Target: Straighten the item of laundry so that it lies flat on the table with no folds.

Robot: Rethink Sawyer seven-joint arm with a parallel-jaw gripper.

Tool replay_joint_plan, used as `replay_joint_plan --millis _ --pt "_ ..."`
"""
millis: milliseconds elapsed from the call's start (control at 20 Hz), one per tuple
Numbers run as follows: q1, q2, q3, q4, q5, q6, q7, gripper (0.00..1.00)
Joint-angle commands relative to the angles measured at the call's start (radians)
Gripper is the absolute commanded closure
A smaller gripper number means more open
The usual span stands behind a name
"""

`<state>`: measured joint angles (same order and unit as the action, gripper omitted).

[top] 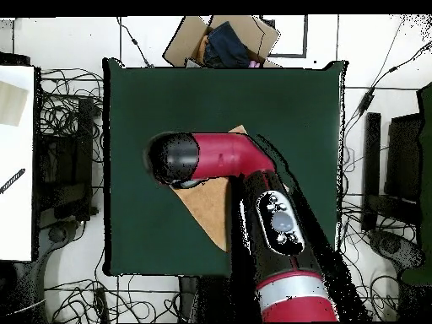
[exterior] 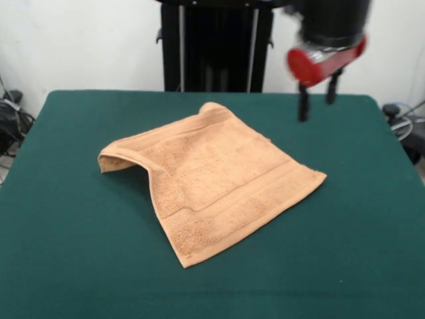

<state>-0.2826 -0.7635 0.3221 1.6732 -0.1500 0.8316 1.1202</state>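
Observation:
The peach-orange towel [exterior: 212, 176] lies near the middle of the green table [exterior: 66, 232]. Its left corner is humped and folded under, and a woven band runs across the near part. My gripper [exterior: 317, 100] hangs above the table's right part, near the towel's right corner and clear of it. It is open, with nothing between its fingers. In the overhead view the arm [top: 253, 169] covers most of the towel [top: 211, 211] and hides the gripper; the table [top: 143, 110] shows around it.
An open cardboard box [top: 221, 40] with dark cloth in it sits just past one table edge. Cables lie on the floor around the table. A white surface [top: 15, 160] stands to one side.

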Motion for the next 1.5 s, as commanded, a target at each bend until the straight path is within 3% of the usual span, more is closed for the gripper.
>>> replay_joint_plan --millis 50,350,1200,1500 --pt "0.055 -0.058 -0.104 0.156 0.051 -0.085 0.372 0.0" --pt "-0.001 -0.057 -0.08 0.217 0.057 -0.161 0.338 0.0" --pt "-0.008 -0.026 -0.087 0.183 0.04 -0.168 0.316 0.0" --pt "-0.08 0.014 -0.046 0.151 0.063 -0.155 0.245 0.0"
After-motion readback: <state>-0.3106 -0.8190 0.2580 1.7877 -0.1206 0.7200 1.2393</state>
